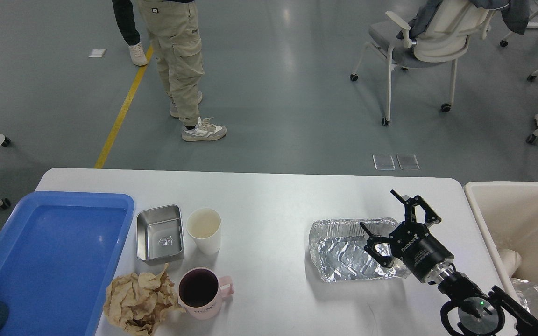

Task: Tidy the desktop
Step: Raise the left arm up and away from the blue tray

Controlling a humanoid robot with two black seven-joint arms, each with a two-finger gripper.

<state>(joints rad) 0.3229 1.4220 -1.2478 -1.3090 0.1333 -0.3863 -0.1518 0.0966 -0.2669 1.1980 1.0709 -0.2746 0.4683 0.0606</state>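
Observation:
The white desktop (269, 193) fills the lower half of the head view. On its right part lies an empty crumpled foil tray (343, 254). My right gripper (376, 208) is open and empty, and hovers at the tray's far right corner with its fingers spread. On the left part stand a square steel dish (159, 233), a white paper cup (204, 229) and a pink mug (202, 293) with dark inside. A wad of crumpled brown paper (138, 298) lies next to the mug. My left gripper is out of view.
A blue plastic tray (59, 252) lies over the desktop's left edge. A cream bin (521, 219) stands beside the right edge with foil and a white object inside. A person (180, 65) stands beyond the table, and an office chair (428, 42) is at the far right.

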